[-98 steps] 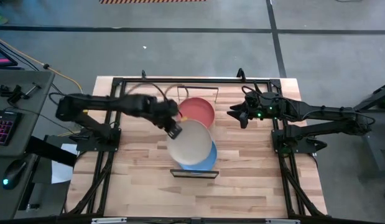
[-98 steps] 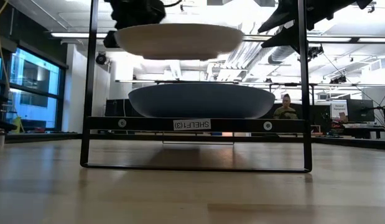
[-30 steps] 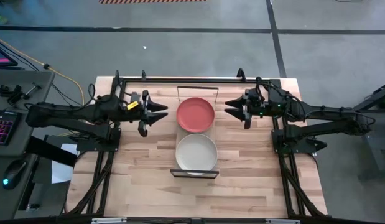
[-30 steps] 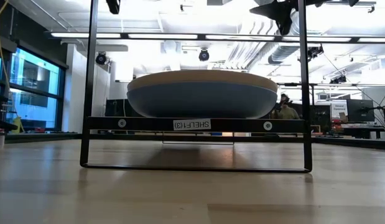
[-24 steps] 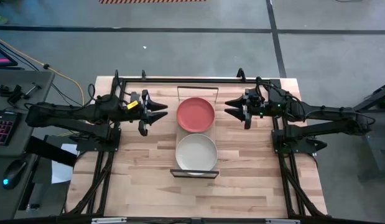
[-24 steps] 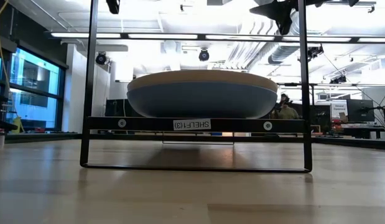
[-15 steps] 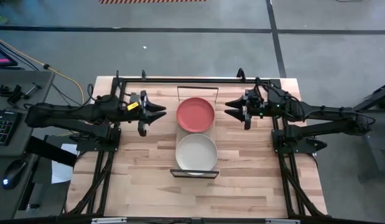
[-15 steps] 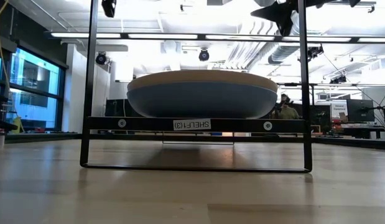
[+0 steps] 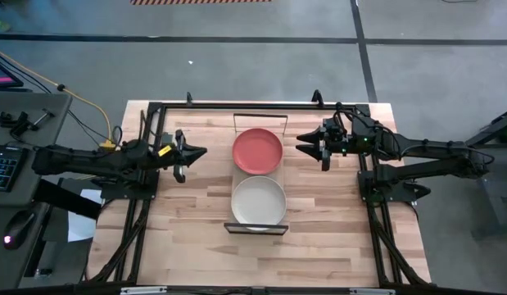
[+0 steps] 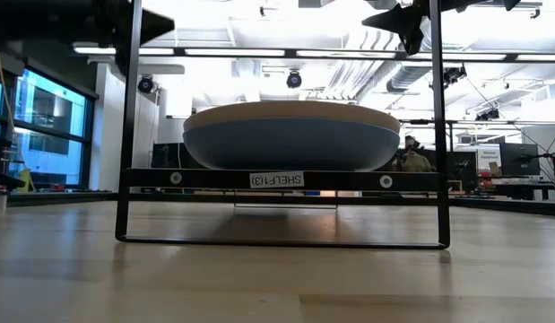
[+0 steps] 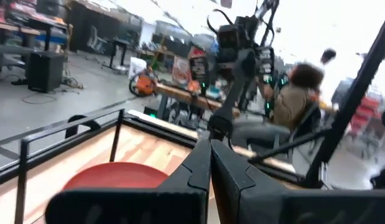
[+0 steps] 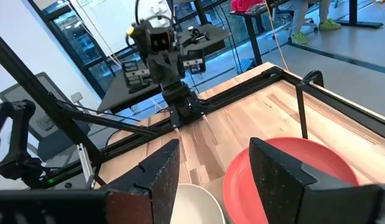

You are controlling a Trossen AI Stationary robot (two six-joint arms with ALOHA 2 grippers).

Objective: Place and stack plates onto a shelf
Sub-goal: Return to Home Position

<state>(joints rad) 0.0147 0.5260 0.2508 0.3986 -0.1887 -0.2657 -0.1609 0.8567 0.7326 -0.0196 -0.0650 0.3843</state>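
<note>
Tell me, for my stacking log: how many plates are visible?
3. A red plate sits at the far end of the shelf; a cream plate at its near end, stacked on a blue plate seen in the low view. Another may hide under the red one.

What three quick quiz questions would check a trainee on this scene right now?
1. True or false: the red plate lies on the shelf.
2. In the low view, the cream plate rests on: A) the blue plate; B) the red plate; C) the bare tabletop.
3. Which is shut: the left tool or the right tool?
Key: 1 true; 2 A; 3 left tool.
</note>
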